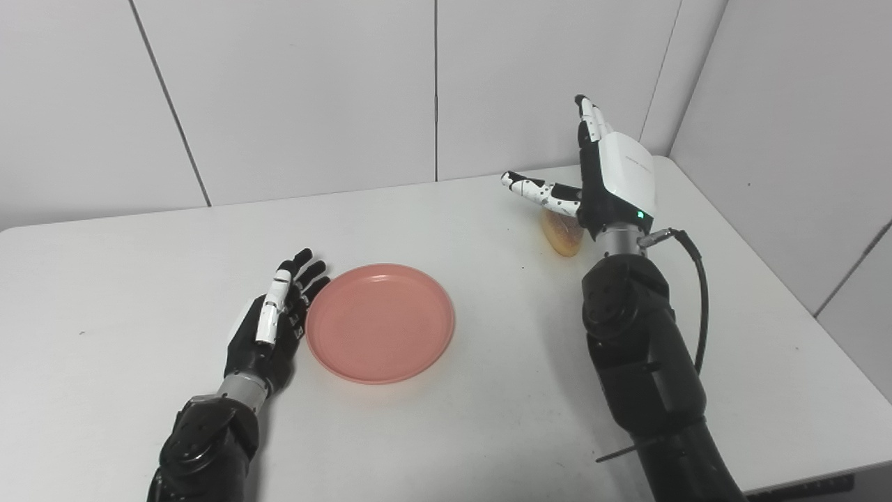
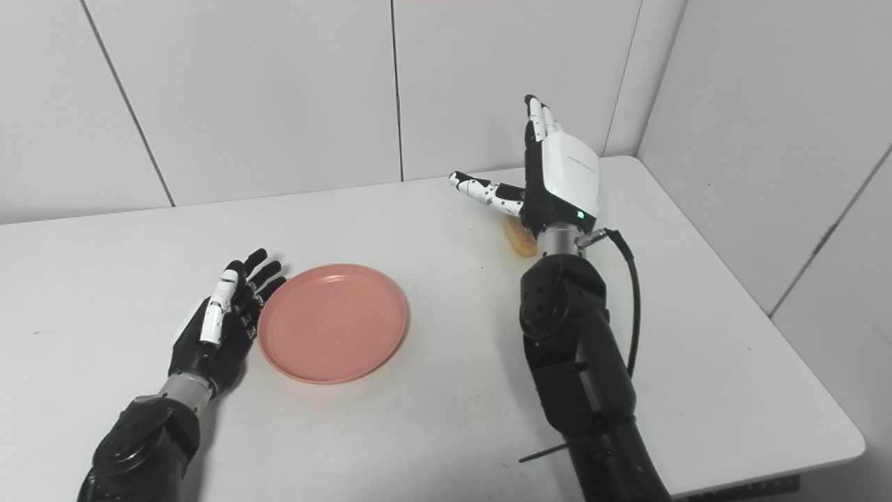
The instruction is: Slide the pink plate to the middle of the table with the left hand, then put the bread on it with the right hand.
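The round, shallow pink plastic plate (image 1: 380, 322) lies empty on the white worktop (image 1: 139, 279), a little left of the middle and toward the near side. The left hand (image 1: 273, 322) rests just beside its left rim, fingers spread, holding nothing. The golden-brown bread roll (image 1: 562, 233) lies far right, partly hidden behind the right hand (image 1: 610, 181), which hangs above it with fingers together and thumb out, empty. To take the bread well, that hand should probably lower straight over it and close gently around its sides before lifting toward the plate.
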`<state>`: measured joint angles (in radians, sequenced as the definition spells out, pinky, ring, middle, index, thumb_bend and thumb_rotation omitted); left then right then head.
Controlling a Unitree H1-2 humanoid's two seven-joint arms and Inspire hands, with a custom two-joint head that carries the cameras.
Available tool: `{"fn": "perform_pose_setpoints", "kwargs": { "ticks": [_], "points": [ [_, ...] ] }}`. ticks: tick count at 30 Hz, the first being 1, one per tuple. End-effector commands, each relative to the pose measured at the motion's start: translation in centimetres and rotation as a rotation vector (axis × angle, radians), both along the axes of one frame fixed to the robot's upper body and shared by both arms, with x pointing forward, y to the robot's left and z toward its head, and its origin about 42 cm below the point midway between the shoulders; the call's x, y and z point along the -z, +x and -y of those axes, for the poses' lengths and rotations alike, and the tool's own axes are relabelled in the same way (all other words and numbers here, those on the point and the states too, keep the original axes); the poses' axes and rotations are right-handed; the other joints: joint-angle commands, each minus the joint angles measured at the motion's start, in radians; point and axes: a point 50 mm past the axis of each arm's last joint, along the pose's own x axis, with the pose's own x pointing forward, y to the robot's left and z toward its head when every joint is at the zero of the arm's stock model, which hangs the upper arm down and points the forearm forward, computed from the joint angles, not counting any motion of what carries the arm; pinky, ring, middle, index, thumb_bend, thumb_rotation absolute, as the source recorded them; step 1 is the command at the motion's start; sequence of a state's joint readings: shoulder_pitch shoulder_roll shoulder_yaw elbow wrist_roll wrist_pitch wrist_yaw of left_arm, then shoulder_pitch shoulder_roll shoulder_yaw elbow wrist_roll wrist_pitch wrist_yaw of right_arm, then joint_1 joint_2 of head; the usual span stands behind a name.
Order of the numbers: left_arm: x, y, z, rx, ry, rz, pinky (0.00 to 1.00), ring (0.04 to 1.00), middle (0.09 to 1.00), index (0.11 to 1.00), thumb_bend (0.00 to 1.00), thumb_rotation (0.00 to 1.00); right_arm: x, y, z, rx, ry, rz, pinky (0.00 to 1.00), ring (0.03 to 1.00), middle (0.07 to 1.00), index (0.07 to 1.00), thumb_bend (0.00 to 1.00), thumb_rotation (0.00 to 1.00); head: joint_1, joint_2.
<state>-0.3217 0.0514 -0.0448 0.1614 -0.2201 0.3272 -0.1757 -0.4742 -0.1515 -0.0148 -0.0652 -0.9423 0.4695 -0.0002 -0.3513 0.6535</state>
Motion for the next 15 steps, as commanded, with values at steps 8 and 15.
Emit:
{"fn": "perform_pose_setpoints", "kwargs": {
  "ticks": [8, 15],
  "points": [
    [1.8, -0.9, 0.7, 0.033, 0.001, -0.108, 0.92, 0.919, 0.927, 0.922, 0.34, 1.0, -0.2, 3.0, 1.8, 0.078, -0.018, -0.046, 0.97, 1.0, 1.0, 1.0, 0.97, 0.69, 0.003, 0.005],
    [1.7, -1.0, 0.6, 0.03, -0.002, -0.109, 0.92, 0.916, 0.925, 0.92, 0.34, 1.0, 1.1, 4.3, 2.7, 0.107, -0.021, -0.131, 0.99, 1.0, 1.0, 1.0, 0.99, 0.72, 0.002, 0.014]
  ]
}}
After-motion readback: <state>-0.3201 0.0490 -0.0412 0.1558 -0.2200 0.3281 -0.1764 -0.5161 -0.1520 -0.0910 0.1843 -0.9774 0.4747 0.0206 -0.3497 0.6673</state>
